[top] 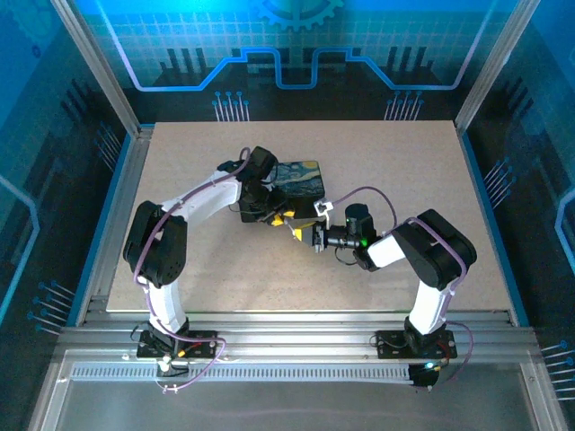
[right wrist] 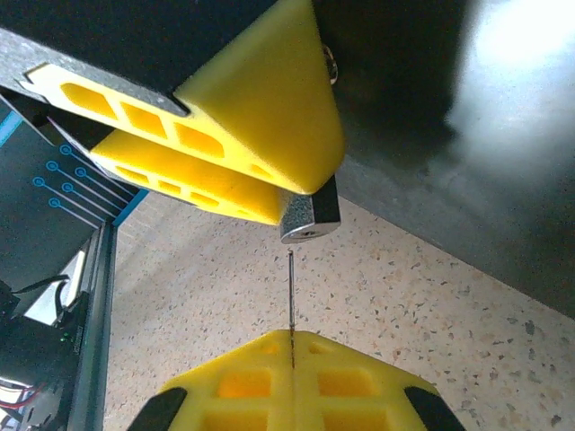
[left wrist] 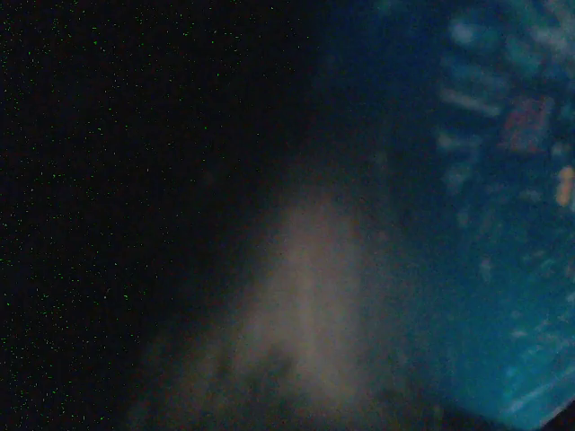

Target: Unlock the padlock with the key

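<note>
Since the left wrist view is dark and blurry, nothing can be made out there. In the right wrist view the right gripper is squeezed tight on the key. The key shows edge-on as a thin dark line sticking straight out, its back end hidden btw the yellow tips. The key's tip is just below the padlock, w/ a tiny gap. The padlock's silvery bottom shows; the rest is hidden by the left gripper, which pinches it from both sides. Under them is the speckled table. From the top, both grippers meet mid-table, just beside the box w/ the painted lid; padlock and key are too small to see there.
</note>
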`<state>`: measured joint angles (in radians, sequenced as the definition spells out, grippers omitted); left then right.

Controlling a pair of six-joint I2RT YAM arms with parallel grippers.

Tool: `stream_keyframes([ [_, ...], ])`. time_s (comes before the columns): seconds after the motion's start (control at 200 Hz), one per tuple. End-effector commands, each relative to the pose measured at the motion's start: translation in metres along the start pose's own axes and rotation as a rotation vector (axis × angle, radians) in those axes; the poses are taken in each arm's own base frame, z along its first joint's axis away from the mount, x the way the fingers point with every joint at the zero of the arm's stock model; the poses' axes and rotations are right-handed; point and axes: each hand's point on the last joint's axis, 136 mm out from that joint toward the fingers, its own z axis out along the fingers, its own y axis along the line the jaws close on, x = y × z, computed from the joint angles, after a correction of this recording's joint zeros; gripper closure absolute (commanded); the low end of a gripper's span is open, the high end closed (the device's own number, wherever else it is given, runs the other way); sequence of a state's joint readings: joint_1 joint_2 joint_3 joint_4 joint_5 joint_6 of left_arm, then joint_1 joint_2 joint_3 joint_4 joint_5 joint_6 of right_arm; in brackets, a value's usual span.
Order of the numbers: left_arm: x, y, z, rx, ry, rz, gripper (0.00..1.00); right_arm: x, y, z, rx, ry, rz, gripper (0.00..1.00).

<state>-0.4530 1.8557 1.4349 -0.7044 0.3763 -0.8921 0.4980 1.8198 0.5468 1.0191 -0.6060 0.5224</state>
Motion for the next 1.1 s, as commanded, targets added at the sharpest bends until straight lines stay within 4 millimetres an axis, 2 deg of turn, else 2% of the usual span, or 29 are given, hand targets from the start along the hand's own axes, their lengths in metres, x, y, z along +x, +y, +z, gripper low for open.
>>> stream_keyframes([
  [0.0,0.012,-0.009,-0.019,0.064,0.048,-0.03,1.0,-0.022,0.007,-0.002,-0.013,-0.059,-0.087,1.0],
  [0.68,0.014,-0.015,-0.025,0.088,0.06,-0.032,1.0,-0.044,0.006,-0.004,-0.02,-0.099,-0.134,1.0],
  [1.09,0.009,-0.017,-0.028,0.106,0.057,-0.042,1.0,-0.041,0.018,-0.001,-0.076,-0.079,-0.157,1.0],
])
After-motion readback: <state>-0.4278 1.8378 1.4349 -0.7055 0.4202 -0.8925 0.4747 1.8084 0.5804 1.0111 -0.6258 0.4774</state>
